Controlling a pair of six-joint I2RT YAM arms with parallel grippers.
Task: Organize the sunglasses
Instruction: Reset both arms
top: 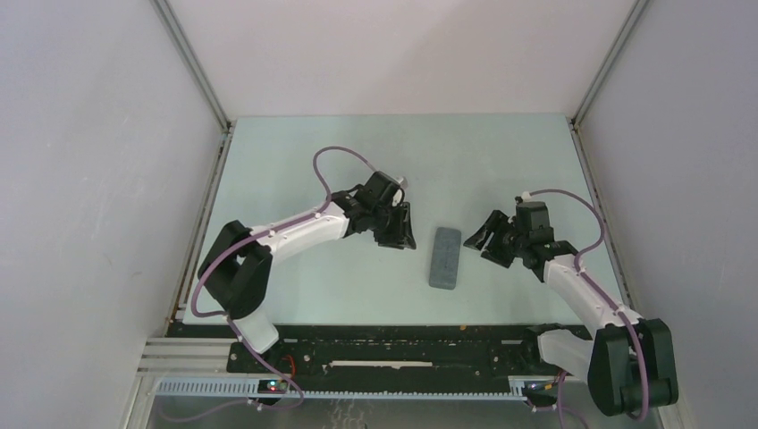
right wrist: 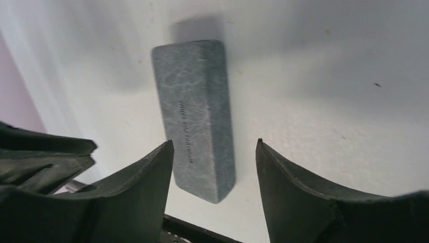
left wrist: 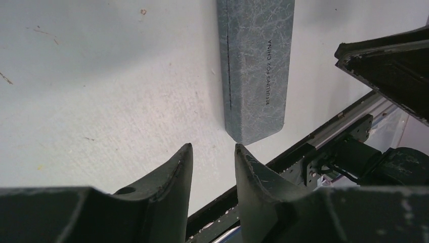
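A slate-grey oblong case (top: 445,257) lies closed on the pale table, between the two arms. It also shows in the left wrist view (left wrist: 257,71) and in the right wrist view (right wrist: 197,116). No sunglasses and no cloth show in any view. My left gripper (top: 400,235) hovers just left of the case, its jaws a little apart and empty (left wrist: 212,148). My right gripper (top: 480,243) hovers just right of the case, its jaws wide apart and empty (right wrist: 215,144). Neither gripper touches the case.
A black rail (top: 393,344) runs along the table's near edge by the arm bases. White walls with metal posts (top: 192,67) close in the left, right and back sides. The right gripper's finger (left wrist: 389,66) shows in the left wrist view.
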